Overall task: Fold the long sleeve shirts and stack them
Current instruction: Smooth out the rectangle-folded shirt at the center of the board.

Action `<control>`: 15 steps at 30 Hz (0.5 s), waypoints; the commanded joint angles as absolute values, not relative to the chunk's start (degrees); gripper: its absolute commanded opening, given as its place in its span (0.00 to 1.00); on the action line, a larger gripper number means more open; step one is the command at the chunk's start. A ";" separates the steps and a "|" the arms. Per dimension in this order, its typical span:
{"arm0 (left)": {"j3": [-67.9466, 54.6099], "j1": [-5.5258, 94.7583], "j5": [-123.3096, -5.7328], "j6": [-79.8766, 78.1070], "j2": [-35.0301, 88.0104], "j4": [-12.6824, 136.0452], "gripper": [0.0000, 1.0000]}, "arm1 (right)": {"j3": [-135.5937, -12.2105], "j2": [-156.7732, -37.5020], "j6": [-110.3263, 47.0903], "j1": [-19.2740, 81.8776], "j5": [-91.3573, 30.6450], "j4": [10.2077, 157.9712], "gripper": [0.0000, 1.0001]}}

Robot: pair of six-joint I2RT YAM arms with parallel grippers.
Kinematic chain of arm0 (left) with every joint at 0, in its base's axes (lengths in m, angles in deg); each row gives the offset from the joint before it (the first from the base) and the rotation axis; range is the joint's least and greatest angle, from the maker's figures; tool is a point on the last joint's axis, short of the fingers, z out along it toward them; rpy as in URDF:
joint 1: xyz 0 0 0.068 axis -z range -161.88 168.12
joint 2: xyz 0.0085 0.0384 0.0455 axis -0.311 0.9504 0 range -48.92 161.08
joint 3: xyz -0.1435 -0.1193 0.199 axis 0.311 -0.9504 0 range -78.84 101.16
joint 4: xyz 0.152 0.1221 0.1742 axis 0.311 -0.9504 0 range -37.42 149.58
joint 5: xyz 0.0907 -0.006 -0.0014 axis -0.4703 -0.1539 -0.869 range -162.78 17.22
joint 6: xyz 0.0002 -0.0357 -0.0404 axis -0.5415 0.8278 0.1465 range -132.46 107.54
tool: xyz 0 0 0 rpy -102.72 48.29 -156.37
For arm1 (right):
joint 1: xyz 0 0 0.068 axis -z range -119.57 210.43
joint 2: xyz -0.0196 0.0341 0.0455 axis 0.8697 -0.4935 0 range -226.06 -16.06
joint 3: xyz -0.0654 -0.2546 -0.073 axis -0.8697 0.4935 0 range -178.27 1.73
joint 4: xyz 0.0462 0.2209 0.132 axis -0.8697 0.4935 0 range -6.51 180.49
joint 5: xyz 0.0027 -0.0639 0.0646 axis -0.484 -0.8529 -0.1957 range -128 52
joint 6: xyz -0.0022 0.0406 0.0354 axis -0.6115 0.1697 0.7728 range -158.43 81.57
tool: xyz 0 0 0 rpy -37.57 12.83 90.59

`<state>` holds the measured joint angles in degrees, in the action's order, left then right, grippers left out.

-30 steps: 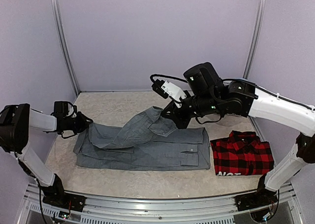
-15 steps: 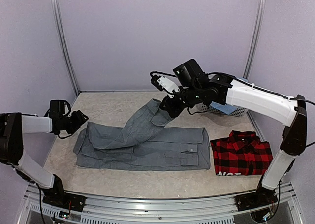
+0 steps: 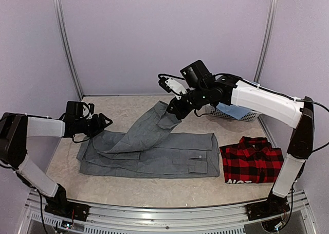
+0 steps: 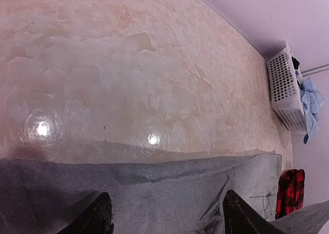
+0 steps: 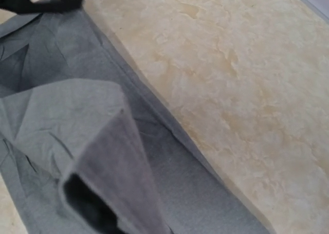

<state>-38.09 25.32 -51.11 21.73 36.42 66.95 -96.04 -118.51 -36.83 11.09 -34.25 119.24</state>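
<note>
One done: plaid flannel shirt (image 3: 252, 164) lies folded, right of right gripper (image 3: 175, 111). That gripper pinches a sleeve of the half-folded grey shirt (image 3: 154, 159); left gripper (image 3: 98, 124) spread.

2 arms of identical build. Left arm (image 3: 45, 127) and right arm (image 3: 264, 101): smooth white link shells between black joint housings. Black cable (image 3: 163, 76) loops over the right wrist's white camera module (image 3: 177, 92). Black bases (image 3: 60, 207) at the bench's near edge. Left gripper (image 4: 167, 221), fingers (image 4: 97, 216): matte black.

Soft overhead light is falling evenly, leaving only faint shadows, while two small glints are shining on the glossy table (image 4: 154, 64) in the left wrist's bowed, wide-angle view.
</note>
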 commanded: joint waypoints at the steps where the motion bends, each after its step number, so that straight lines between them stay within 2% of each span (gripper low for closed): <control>1: -34.86 28.47 -48.08 22.89 42.79 70.52 0.69 | -97.31 -118.72 -36.07 11.10 -33.96 119.60 0.00; 15: -33.39 29.89 -51.61 23.35 53.56 77.60 0.69 | -93.39 -116.37 -35.74 11.50 -36.09 118.47 0.00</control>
<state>-35.03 29.78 -50.13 23.50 51.02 73.05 -95.37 -118.49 -36.74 11.11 -34.51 119.09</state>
